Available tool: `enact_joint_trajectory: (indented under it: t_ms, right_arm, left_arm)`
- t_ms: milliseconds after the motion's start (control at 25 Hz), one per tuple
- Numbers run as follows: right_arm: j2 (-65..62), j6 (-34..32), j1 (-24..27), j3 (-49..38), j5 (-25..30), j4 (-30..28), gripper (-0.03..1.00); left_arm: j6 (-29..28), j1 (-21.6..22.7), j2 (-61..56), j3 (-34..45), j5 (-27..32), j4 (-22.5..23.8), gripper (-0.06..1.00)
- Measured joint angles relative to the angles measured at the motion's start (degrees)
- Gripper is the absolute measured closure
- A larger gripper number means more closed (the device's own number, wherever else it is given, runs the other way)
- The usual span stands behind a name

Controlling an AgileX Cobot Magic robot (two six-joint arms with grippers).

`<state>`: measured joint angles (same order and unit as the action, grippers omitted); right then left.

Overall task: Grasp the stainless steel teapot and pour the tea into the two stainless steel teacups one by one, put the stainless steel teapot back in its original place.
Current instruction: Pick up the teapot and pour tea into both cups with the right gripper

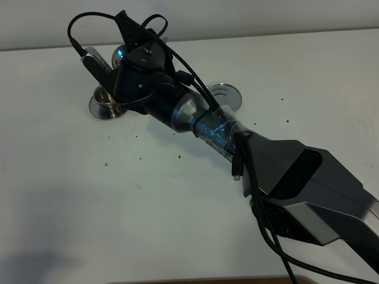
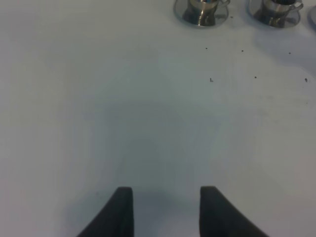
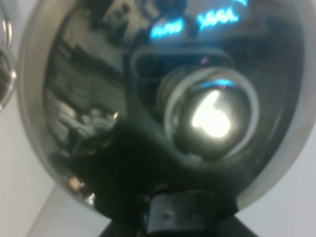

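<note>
White table (image 1: 71, 207), seen from the high camera. The right arm (image 1: 308, 183) enters at 4 o'clock and stretches in a nearly straight diagonal to 11 o'clock. Its grey link gives way to a taped, shiny forearm and a black wrist trailing looped cables (image 1: 177, 65), and the wrist is bent down over the far side of the table. The teapot (image 3: 98, 98) sits under that wrist at 11 o'clock and is largely hidden from above. In the right wrist view its mirrored body fills the picture, with the lid knob (image 3: 212, 118) bright at the centre. The right gripper (image 3: 175, 212) is pressed together and meets the pot's near edge as a dark block; the exact spot it pinches is blurred. The dish (image 1: 228, 94) lies at 1 o'clock, partly behind the forearm and apart from the pot. One cup (image 1: 108, 99) on its saucer stands at 10 o'clock, just beside the wrist. The left wrist view shows both cups (image 2: 201, 9) side by side on saucers at the far edge. The left gripper (image 2: 165, 212) hovers over bare table with its two dark fingers (image 2: 121, 207) spread and nothing between them.
</note>
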<state>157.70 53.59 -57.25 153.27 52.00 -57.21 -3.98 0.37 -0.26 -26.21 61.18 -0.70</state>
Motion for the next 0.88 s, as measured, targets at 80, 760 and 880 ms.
enact_joint_trajectory:
  t_ms: [80, 760, 880]
  right_arm:
    - [0.0, 1.0, 0.0, 0.0, -0.2, 0.0, 0.78]
    - [1.3, 4.9, 0.0, 0.0, -3.0, -3.2, 0.78]
    - [1.3, 5.7, 0.0, 0.0, -3.3, -3.2, 0.78]
  left_arm:
    - [0.0, 0.0, 0.0, 0.0, 0.0, 0.0, 0.56]
    - [0.0, 0.0, 0.0, 0.0, 0.0, 0.0, 0.56]
    - [0.0, 0.0, 0.0, 0.0, 0.0, 0.0, 0.56]
